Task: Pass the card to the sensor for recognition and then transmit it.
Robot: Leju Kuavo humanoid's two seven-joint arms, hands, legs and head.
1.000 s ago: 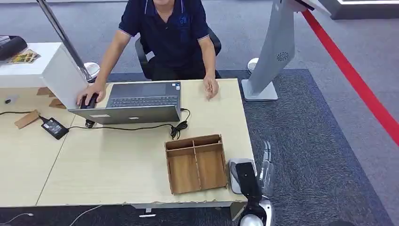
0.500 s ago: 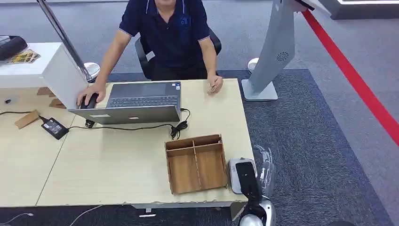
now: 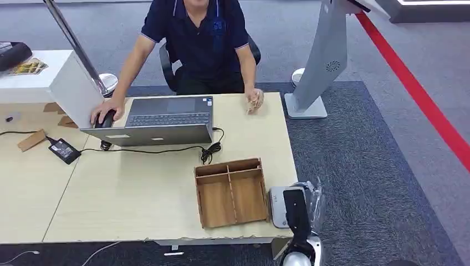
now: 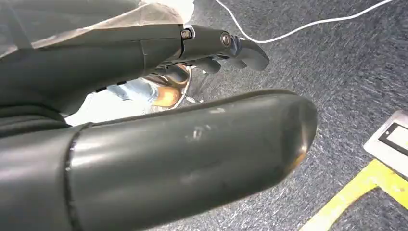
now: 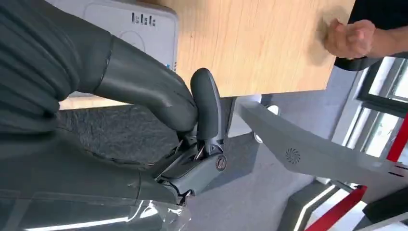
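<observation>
So since a second ago our right hand [image 3: 297,206] had closed beside the grey sensor [image 3: 276,206] at the table's [image 3: 138,194] near corner. It held no card, just beside the wooden tray [image 3: 231,191]. Our left hand [image 4: 216,43] hung over grey carpet [image 4: 346,72]; it was open and empty.

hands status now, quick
left hand: open, holding nothing.
right hand: fingers closed, holding no card, beside the sensor.
</observation>
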